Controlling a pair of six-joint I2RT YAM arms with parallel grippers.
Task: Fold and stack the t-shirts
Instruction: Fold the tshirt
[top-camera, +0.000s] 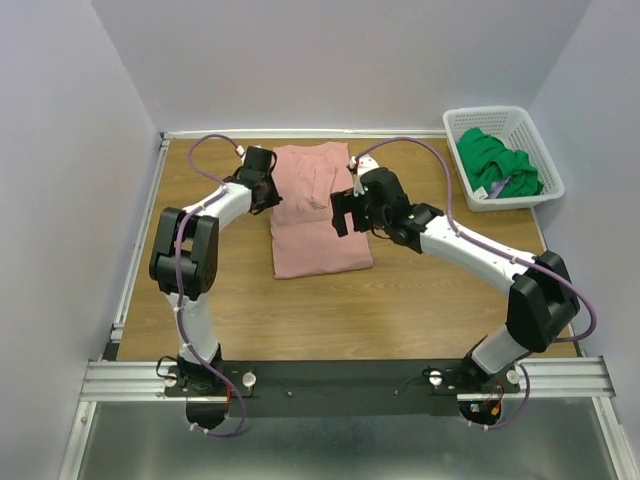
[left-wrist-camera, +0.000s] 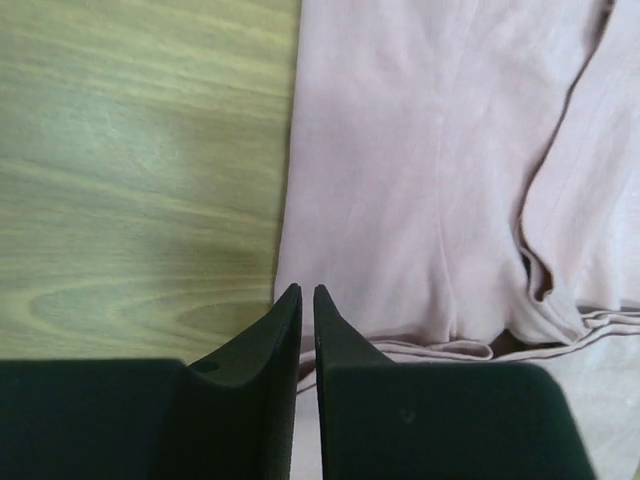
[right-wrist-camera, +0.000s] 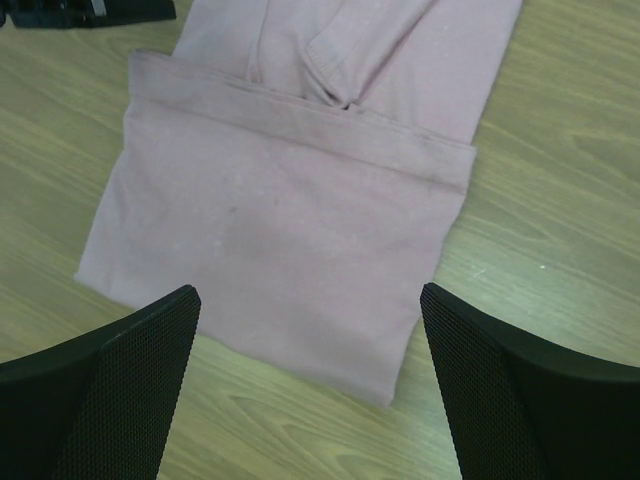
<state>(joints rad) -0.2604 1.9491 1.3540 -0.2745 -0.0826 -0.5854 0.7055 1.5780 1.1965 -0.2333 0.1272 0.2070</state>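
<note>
The dusty-pink t-shirt (top-camera: 318, 225) lies flat on the wooden table (top-camera: 400, 300), partly folded, with a cross fold and a tucked sleeve showing in the right wrist view (right-wrist-camera: 280, 230). My left gripper (top-camera: 268, 197) is at the shirt's left edge. In its wrist view its jaws (left-wrist-camera: 307, 292) are nearly shut above the edge of the pink cloth (left-wrist-camera: 420, 180). My right gripper (top-camera: 343, 215) hovers over the shirt's right side, wide open and empty (right-wrist-camera: 310, 300). The bright green t-shirt (top-camera: 500, 165) lies crumpled in the basket.
The white lattice basket (top-camera: 485, 111) stands at the table's far right corner. Pale walls close in the back and both sides. A metal rail (top-camera: 350, 375) carrying both arm bases runs along the near edge.
</note>
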